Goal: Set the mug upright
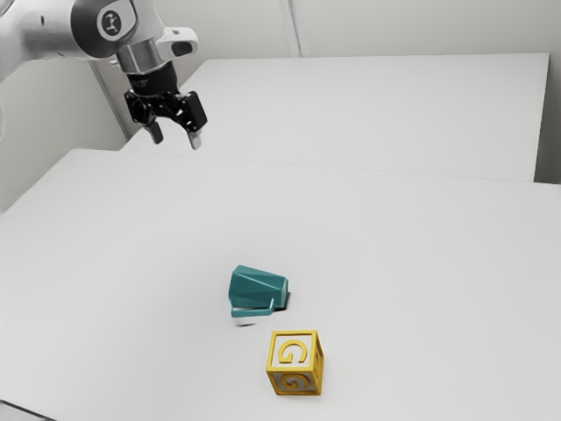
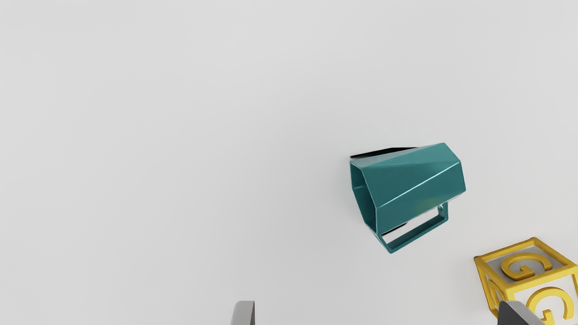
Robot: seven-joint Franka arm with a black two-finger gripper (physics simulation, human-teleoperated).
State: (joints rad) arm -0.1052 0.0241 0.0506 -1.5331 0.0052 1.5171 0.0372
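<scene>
- Hanging well clear of the table [image 1: 131, 254], the fingers [image 1: 195, 140] stand wide, empty.
- Lying on its side on the table, the mug [image 1: 258, 288] still needs standing up.
- The block [image 1: 294, 362] sits near it.

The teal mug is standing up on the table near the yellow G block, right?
Not standing: the mug lies on its side, and the wrist view shows its opening facing sideways. It's on the table, near the yellow block, as you said.
</scene>
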